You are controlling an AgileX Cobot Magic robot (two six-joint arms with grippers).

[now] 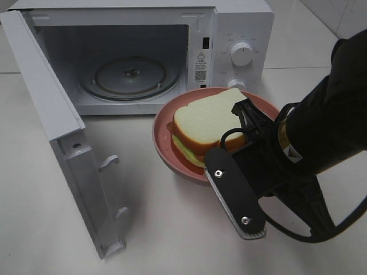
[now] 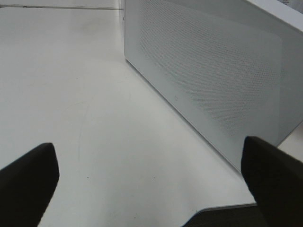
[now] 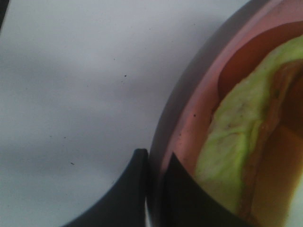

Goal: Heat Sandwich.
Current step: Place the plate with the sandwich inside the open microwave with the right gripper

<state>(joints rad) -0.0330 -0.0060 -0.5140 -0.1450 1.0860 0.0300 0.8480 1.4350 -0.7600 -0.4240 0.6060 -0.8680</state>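
Note:
The sandwich (image 1: pixel 209 123), white bread with tan crust over orange and pale green layers, lies on a round pink plate (image 1: pixel 163 143) in front of the open microwave (image 1: pixel 241 34). My right gripper (image 1: pixel 208 167) is shut on the plate's near rim. In the right wrist view its fingers (image 3: pixel 128 189) pinch the rim (image 3: pixel 182 123), one outside and one inside, with the green filling (image 3: pixel 227 137) close by. I cannot tell whether the plate rests on the table or is slightly lifted. My left gripper (image 2: pixel 151 189) is open and empty beside the outer face of the microwave door (image 2: pixel 213 71). It is out of the exterior view.
The microwave door (image 1: pixel 63 126) hangs wide open to the left, reaching toward the table's front. The glass turntable (image 1: pixel 129 74) inside is bare. Control knobs (image 1: pixel 241 52) are on the right panel. The right arm (image 1: pixel 327 126) covers the plate's right side. White tabletop (image 1: pixel 172 229) lies in front.

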